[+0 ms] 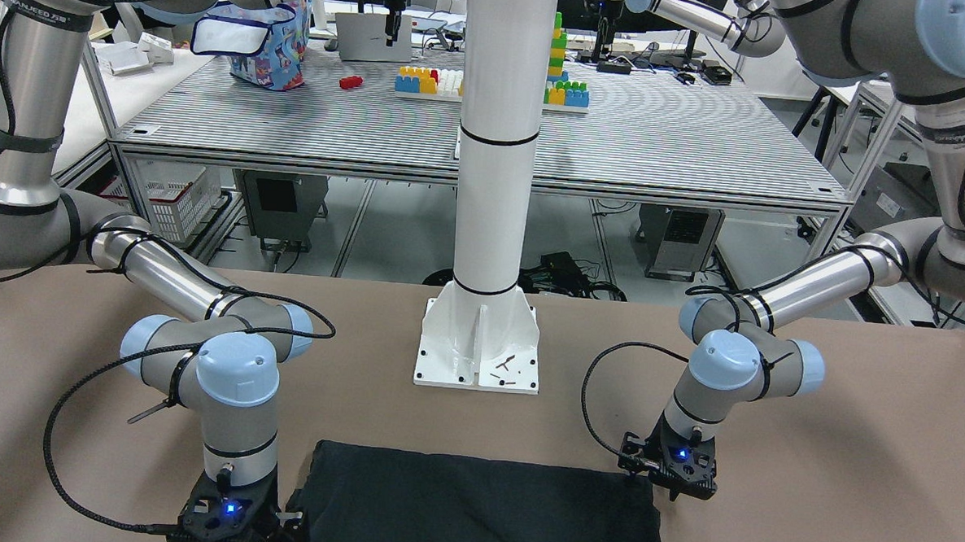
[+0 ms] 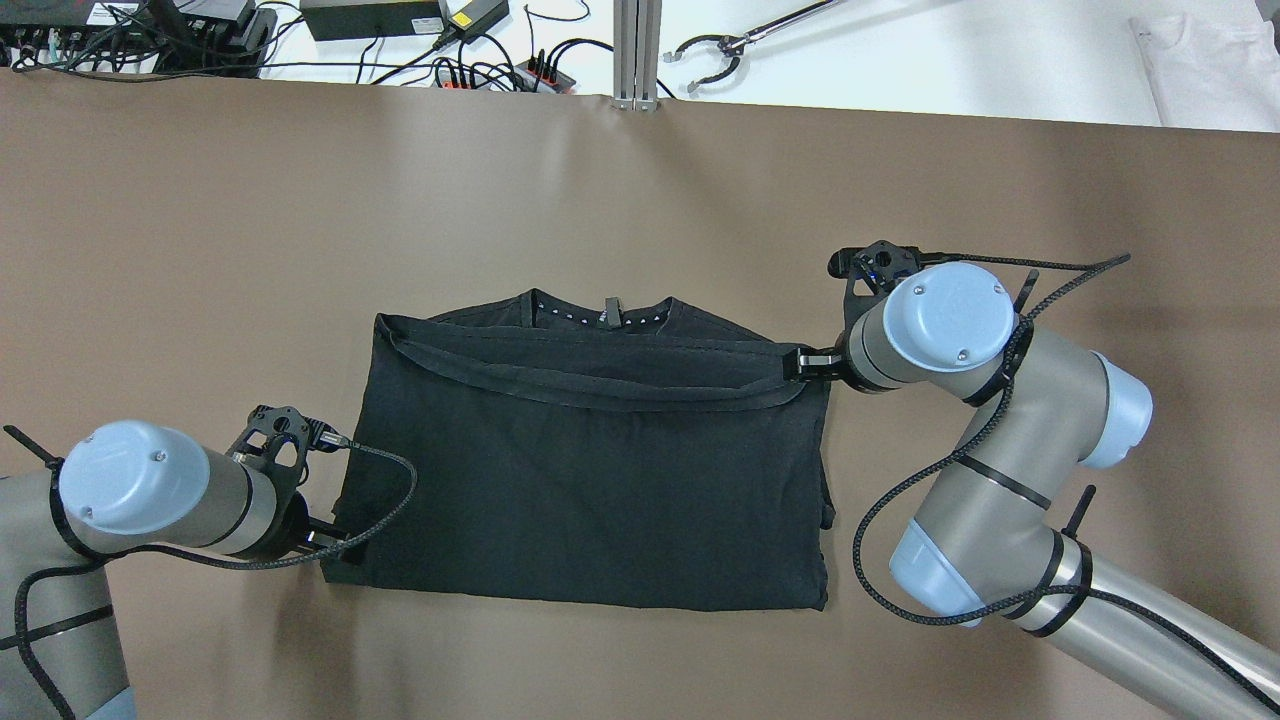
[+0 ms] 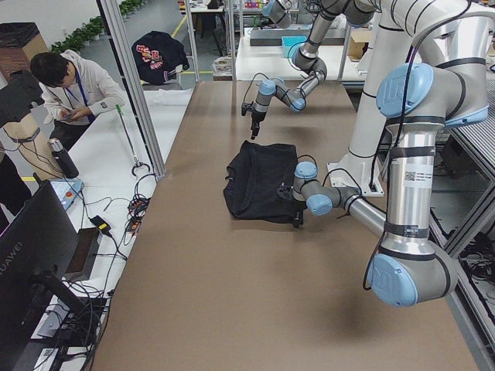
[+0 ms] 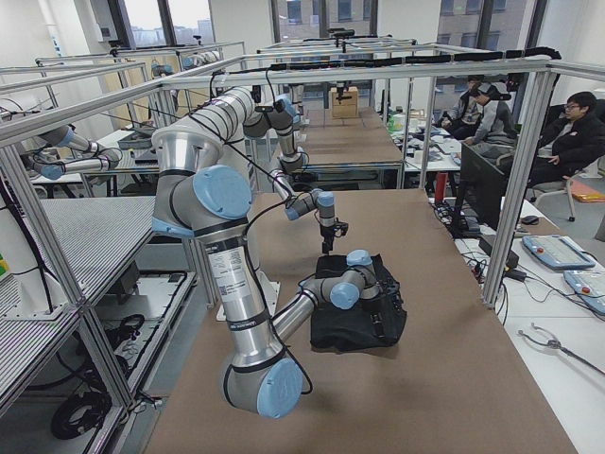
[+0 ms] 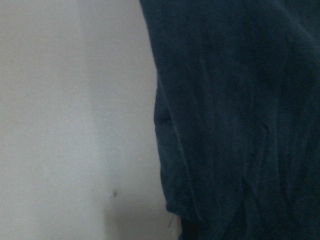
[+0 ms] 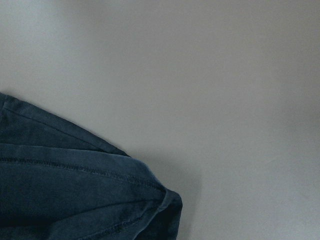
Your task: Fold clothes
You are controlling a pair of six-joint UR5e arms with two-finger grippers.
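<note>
The black cloth [image 2: 590, 480] lies flat in the middle of the brown table [image 2: 200, 250], collar at the far edge. A hemmed edge [image 2: 600, 385] is folded over across its far part. My left gripper [image 2: 335, 545] is low at the cloth's near left corner, touching its edge; it also shows in the front view [image 1: 670, 481]. My right gripper [image 2: 812, 362] is at the right end of the folded hem, seen in the front view too [image 1: 285, 531]. The wrist views show only the cloth's edge [image 5: 240, 120] and a hem corner [image 6: 65, 190], no fingers. I cannot tell whether either gripper is shut.
The white pole's base plate [image 1: 479, 352] stands on the robot's side of the cloth. Cables and power strips [image 2: 480, 60] lie beyond the table's far edge. A blue patterned bag [image 1: 268, 42] sits on another table. People [image 3: 73, 85] sit off to the side.
</note>
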